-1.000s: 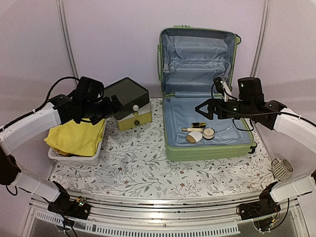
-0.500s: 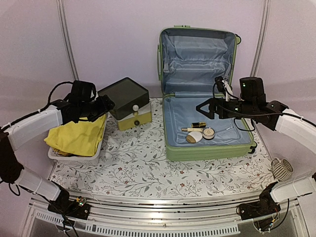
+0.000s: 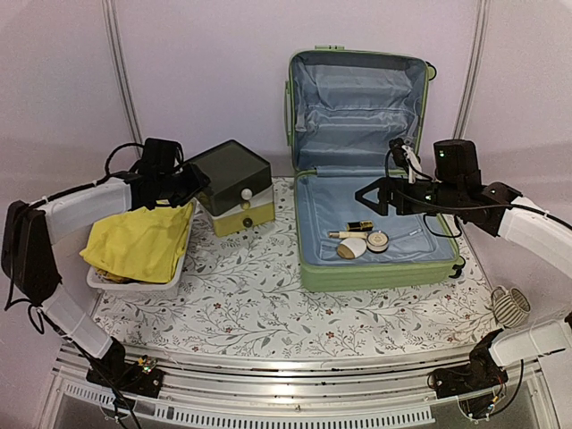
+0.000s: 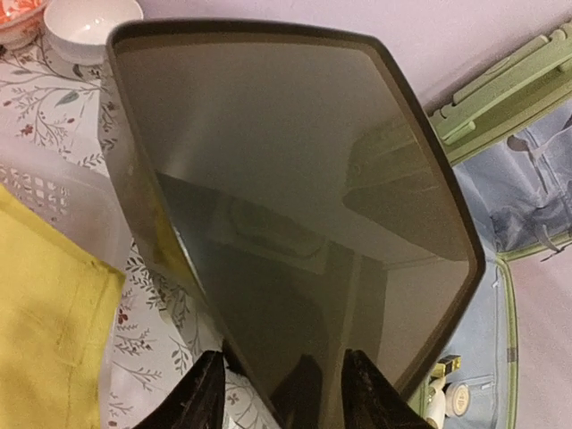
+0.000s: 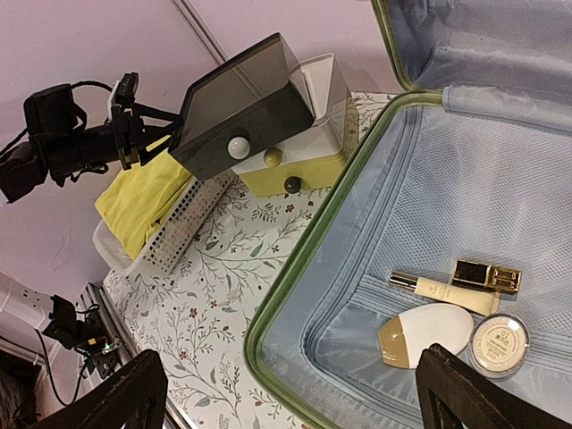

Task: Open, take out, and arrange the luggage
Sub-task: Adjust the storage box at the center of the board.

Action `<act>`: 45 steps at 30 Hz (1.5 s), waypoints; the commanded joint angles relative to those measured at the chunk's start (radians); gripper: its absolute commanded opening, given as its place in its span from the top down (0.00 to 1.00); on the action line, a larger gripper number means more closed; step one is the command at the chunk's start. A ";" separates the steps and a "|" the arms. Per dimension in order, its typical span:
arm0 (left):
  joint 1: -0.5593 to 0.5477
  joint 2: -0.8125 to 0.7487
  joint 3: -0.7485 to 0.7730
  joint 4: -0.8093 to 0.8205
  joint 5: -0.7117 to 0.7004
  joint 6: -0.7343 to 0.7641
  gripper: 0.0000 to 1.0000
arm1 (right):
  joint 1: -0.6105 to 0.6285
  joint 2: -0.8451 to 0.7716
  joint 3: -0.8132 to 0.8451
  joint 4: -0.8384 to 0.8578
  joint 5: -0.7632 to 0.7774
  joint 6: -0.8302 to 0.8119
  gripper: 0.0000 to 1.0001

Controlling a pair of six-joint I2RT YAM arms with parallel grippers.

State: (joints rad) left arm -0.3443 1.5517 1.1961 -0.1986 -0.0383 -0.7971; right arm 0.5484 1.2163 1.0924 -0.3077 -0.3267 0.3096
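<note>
My left gripper [image 3: 198, 185] hangs at the left edge of the box [image 3: 234, 183], fingers [image 4: 204, 398] apart with the dark lid [image 4: 295, 179] between them; whether they touch it I cannot tell; my right gripper [image 3: 366, 198] gapes wide and empty above the luggage [image 3: 375, 273], which lies open at the right rear of the table [image 3: 250, 304], cosmetics [image 3: 362, 241] inside.

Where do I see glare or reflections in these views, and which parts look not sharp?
Left wrist: the glossy dark lid fills the frame and mirrors pale shapes; the gripper fingers below it are dark and soft. Right wrist: the luggage lining is evenly lit and sharp. Top external: soft light, only faint shadows on the table.
</note>
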 commanded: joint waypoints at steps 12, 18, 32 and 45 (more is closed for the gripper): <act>0.076 0.141 0.154 0.014 -0.046 -0.049 0.81 | -0.011 -0.023 0.013 -0.024 0.023 -0.019 0.01; 0.111 0.179 0.195 0.001 -0.038 -0.038 0.81 | -0.013 -0.023 0.011 -0.025 0.021 -0.020 0.01; 0.139 0.270 0.265 0.050 0.058 -0.078 0.81 | -0.017 -0.029 0.012 -0.034 0.031 -0.019 0.01; 0.138 0.314 0.299 0.083 0.082 -0.131 0.74 | -0.018 -0.036 0.013 -0.042 0.033 -0.017 0.01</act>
State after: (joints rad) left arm -0.1982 1.8198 1.4631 -0.1516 -0.0071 -0.9112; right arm 0.5354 1.2106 1.0924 -0.3389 -0.3065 0.2970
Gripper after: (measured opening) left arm 0.265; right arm 0.988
